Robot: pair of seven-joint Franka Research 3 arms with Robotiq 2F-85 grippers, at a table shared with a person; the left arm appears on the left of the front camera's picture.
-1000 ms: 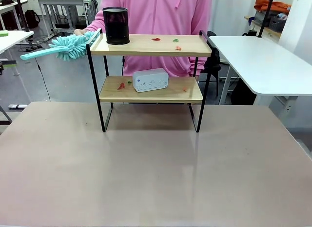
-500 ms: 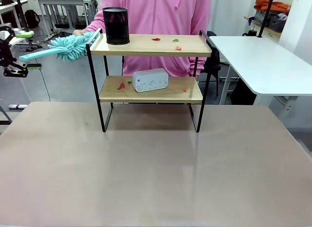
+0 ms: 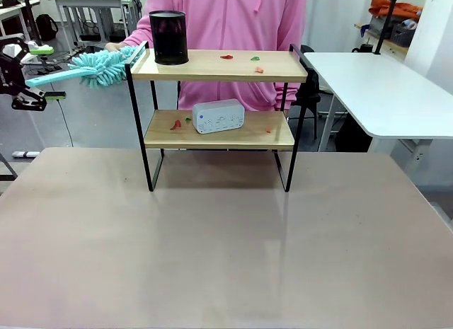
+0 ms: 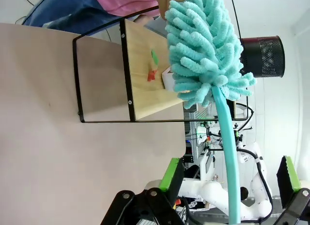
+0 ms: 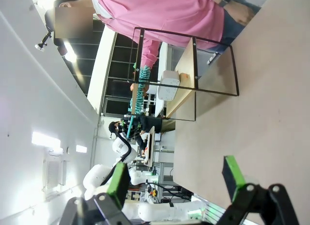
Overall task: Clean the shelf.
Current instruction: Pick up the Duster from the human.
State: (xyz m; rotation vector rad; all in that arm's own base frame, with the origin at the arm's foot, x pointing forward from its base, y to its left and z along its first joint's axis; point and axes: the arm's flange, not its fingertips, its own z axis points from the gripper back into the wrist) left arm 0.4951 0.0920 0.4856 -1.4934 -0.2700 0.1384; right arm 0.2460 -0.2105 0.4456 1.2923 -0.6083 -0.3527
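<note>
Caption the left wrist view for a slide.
Open left gripper around the teal duster handle, held by a hand beside the shelf.

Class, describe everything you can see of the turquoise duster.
The duster is turquoise: a fluffy head of chenille-like strands on a slim, smooth, plastic-looking handle. It lies roughly level in the air, left of the shelf top board. A person's hand holds its head end; the handle passes between the left gripper open jaws, untouched.
</note>
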